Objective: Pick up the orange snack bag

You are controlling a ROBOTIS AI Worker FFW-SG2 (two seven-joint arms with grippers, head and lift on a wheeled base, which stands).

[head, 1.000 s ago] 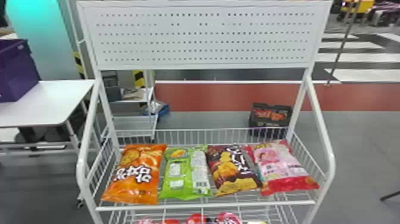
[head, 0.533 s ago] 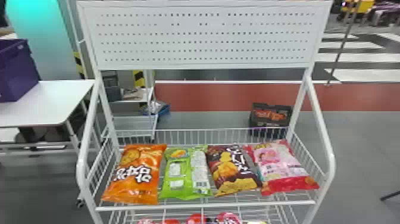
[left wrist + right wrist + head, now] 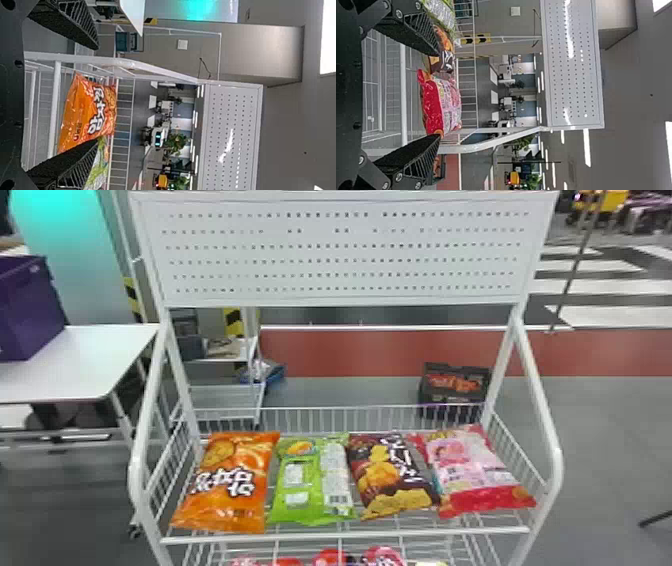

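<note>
Head view: at the left end of the wire shelf, we locate the orange bag, lying printed face up, inboard of the left side frame. We locate the left tool in the left wrist view: its two fingers are spread, with the bag seen beyond the gap and nothing pinched.

Handling: we rate the bag as light, soft and puffed with air. The film looks glossy, so we expect some slip; the contents are probably crisp and easily crushed. We advise one finger at its left edge and one at its right edge, near mid-length, closing gently until the film gives slightly. The finger on the right needs care, because the green bag lies just beside; we cannot tell whether the two touch.

Orientation: we read the long axis as running front to back, the near end set slightly left of the far end. The lettering is upside down to the head camera. The near end lies close to the front bar.

Further right, we note the brown bag, then the pink bag. The right tool, in the right wrist view, has its fingers spread and holds nothing.
</note>
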